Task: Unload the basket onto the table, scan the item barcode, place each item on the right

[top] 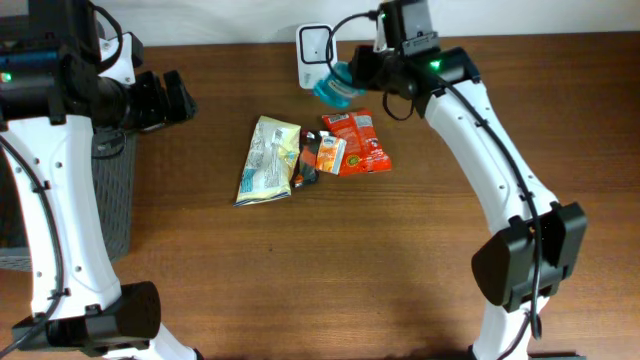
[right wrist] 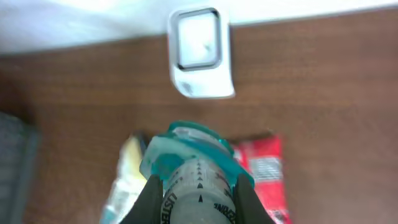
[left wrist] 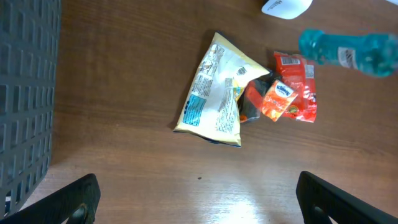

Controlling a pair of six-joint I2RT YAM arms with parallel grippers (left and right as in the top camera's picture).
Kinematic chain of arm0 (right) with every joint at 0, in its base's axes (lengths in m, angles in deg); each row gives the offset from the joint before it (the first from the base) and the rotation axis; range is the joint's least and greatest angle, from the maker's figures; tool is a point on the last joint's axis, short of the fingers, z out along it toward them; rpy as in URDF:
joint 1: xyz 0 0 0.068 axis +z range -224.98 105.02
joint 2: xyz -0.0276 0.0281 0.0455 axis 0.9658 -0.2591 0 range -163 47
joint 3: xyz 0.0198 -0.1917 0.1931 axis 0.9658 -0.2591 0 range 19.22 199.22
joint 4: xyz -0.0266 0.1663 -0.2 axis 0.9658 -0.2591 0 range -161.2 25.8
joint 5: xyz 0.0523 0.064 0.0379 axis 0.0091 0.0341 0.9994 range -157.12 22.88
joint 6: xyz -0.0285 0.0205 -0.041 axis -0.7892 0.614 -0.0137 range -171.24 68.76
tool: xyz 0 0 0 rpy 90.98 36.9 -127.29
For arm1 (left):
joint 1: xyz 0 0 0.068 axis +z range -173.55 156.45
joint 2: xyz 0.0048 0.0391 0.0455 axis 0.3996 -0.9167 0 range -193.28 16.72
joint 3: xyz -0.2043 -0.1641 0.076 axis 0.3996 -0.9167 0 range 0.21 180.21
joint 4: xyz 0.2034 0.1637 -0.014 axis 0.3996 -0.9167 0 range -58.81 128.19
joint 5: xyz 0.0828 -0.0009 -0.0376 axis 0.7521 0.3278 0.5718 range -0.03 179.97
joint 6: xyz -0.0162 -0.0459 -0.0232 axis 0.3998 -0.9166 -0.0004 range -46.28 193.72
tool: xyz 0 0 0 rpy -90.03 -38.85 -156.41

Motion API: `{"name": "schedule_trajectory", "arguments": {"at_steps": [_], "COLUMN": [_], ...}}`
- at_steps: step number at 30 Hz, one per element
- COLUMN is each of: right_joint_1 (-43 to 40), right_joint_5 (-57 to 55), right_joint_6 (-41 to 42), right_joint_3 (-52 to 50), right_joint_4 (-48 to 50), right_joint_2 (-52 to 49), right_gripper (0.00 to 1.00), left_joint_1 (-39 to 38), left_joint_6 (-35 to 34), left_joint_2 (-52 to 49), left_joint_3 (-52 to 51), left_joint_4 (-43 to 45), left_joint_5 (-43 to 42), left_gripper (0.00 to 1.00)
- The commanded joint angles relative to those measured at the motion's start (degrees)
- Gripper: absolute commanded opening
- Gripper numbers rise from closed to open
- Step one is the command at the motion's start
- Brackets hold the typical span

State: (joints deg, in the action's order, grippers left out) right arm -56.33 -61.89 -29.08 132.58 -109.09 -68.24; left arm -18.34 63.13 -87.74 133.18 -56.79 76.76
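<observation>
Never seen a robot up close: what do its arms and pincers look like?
Left arm and right arm: white shells, black joints, black cables alongside. A green light glows near each wrist. Left pincer and right pincer are black.

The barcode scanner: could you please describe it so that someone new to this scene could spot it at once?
Look to the far edge of the brown wooden table, by the white wall. The scanner stands there, just beyond the teal bottle. Unlike the colourful snack packets lying mid-table, it is a white rounded box with a dark-framed window.
</observation>
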Motion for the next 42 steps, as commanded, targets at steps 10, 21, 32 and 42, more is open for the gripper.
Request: {"name": "schedule_trajectory", "arguments": {"at_steps": [10, 21, 32, 42], "right_joint_1": [-8.9, -9.4, -9.4, -9.4], "right_joint_5": [-11.8, -8.4, -9.0, -12.2], "right_joint_6": [-12.5, -26.4, -20.0, -2.8], "right_joint_3": [2.0, 0.7, 2.1, 16.7], "right_joint_4": [-13.5, -20.1, -19.9, -44.0], "right_joint_2": [-0.5, -2.3, -4.0, 0.0], "right_gripper": [0.04, 0.06, 0.99, 0.99], "left_joint_1": [0.0, 0.0, 0.0, 0.0], "left_joint_6": [-0.5, -0.5, -0.5, -0.5], "left_joint_2": [0.6, 0.6, 0.6, 0.6], "left_joint_3": [0.3, 0.3, 0.3, 0.3], "left_joint_4": [-0.1, -0.1, -0.1, -0.1], "left_joint_5": [0.0, 0.0, 0.0, 0.0], "left_gripper": [0.99, 0.99, 0.99, 0.99]}}
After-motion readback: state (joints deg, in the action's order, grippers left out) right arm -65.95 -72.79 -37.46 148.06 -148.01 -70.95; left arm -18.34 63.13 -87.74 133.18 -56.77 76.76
